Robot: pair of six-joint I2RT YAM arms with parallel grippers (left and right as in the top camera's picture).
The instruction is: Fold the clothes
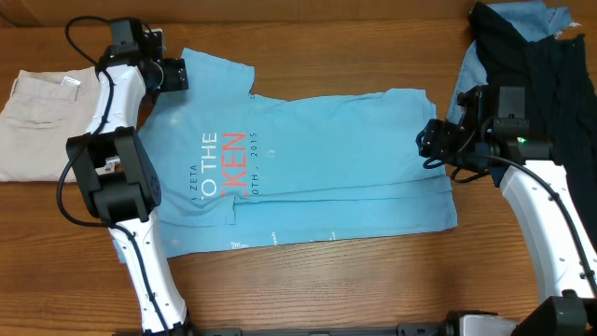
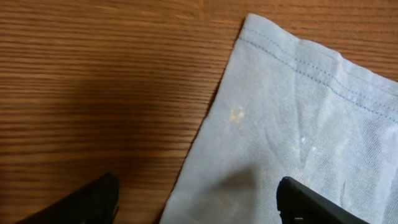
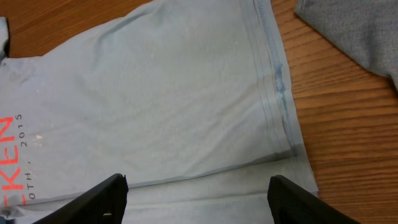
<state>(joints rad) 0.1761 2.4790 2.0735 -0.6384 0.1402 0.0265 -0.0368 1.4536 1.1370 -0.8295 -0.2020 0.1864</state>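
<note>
The shirt [image 1: 317,168] lies flat across the middle of the table [image 1: 308,280], collar end to the left and hem to the right, with its near side already turned over onto the front. The left gripper [image 1: 175,75] hovers over the far-left sleeve with its jaws spread and nothing between them. In its wrist view the sleeve edge runs between the two fingers. The right gripper [image 1: 429,140] stands just as wide above the hem on the right and is also empty.

The hem under the right gripper is stacked in layers, so a shallow pinch may take only the top one and pull the fold apart. On the left, a close that lands off the sleeve edge would nip bare wood or only a corner. Uneven lifts by the two arms would skew the fold. The dark garments [image 1: 532,56] lie near the right arm and could be dragged. The trousers [image 1: 37,121] sit well to the left.

The print reads "TO THE", "KEN", "ZETA" and "OTH, 2015". The fold covers the rest. Small white print near the near edge is, I think, too fine to read.
</note>
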